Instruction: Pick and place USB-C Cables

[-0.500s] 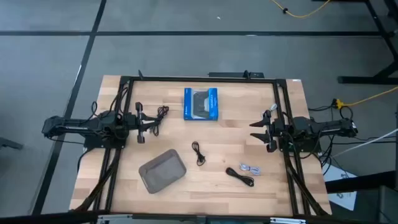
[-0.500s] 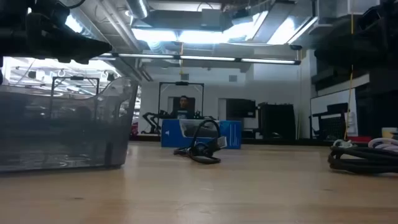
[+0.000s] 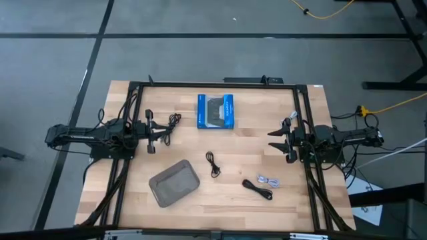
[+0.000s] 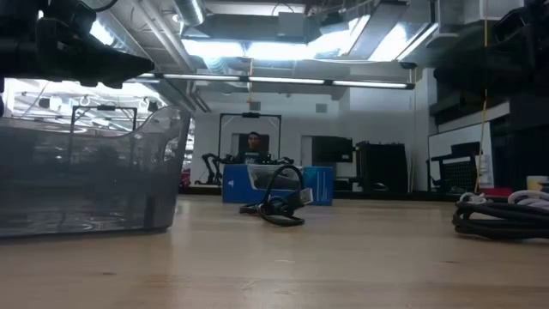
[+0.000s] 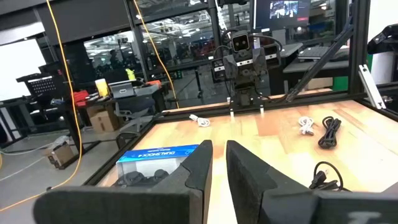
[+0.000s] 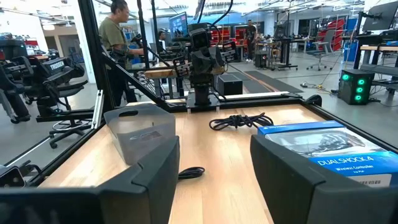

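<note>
Several USB-C cables lie loose on the wooden table. One black bundle (image 3: 173,121) lies just beyond my left gripper (image 3: 160,133); another (image 3: 213,163) lies mid-table. A third black one (image 3: 257,189) and a white one (image 3: 269,180) lie at the near right. The grey tray (image 3: 175,182) stands at the near left. My left gripper (image 5: 219,163) hovers with only a narrow gap between its fingers and nothing in it. My right gripper (image 3: 277,141) (image 6: 214,162) is open and empty at the table's right side.
A blue-edged flat box (image 3: 216,111) lies at the far middle of the table. A black frame (image 3: 213,85) runs along the table's edges. A person (image 4: 253,144) stands far behind the table, and another (image 6: 118,31) is in the room beyond.
</note>
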Robot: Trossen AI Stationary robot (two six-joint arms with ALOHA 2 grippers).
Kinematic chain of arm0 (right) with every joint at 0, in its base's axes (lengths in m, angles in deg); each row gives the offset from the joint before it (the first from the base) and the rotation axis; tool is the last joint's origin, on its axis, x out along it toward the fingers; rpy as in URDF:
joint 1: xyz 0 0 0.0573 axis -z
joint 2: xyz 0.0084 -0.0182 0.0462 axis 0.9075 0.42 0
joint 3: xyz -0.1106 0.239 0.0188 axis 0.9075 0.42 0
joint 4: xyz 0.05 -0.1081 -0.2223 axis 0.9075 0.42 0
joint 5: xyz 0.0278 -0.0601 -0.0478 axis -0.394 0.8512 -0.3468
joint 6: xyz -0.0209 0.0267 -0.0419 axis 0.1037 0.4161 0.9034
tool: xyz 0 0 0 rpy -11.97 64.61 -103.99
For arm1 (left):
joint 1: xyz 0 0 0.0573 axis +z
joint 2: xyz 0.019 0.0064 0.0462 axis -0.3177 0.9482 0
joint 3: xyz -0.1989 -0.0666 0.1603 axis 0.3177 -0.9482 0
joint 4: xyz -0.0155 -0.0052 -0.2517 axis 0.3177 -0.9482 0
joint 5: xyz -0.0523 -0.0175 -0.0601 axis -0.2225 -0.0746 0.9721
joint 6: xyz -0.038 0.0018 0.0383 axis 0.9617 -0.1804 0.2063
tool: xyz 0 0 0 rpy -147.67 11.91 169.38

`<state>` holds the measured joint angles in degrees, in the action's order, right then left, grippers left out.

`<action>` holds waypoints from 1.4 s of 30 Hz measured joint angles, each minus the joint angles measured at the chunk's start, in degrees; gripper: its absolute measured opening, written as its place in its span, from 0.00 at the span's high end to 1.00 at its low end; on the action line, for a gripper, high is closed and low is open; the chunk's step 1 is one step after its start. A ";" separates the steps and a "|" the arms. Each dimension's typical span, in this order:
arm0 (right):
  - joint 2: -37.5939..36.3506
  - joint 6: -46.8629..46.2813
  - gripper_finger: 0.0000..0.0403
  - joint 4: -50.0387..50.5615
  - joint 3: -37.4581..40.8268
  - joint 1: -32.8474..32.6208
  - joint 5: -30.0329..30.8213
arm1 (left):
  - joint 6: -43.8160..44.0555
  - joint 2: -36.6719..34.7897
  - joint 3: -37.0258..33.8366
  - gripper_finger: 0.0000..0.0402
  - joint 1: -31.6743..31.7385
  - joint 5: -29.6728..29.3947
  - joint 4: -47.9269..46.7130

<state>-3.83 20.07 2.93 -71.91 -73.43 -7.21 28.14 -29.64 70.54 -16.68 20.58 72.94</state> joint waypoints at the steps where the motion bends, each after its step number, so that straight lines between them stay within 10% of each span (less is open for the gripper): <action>1: -0.01 0.00 0.50 0.00 -0.01 0.01 0.01 | 0.01 -0.01 0.01 0.90 0.00 0.00 -0.02; 21: 0.02 -6.28 0.50 -3.66 0.00 -0.01 0.44 | 6.24 0.01 0.01 0.90 0.00 1.74 2.03; 30: 0.03 -6.25 0.50 -6.83 0.00 0.02 23.28 | 8.77 -0.03 0.01 0.90 0.02 2.51 8.74; 42: 0.01 14.81 0.50 -39.68 0.00 0.02 21.43 | 7.51 0.00 0.01 0.90 0.02 -6.37 9.79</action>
<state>-3.82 34.88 -36.75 -71.91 -73.41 14.22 35.65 -29.64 70.55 -16.65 14.21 82.74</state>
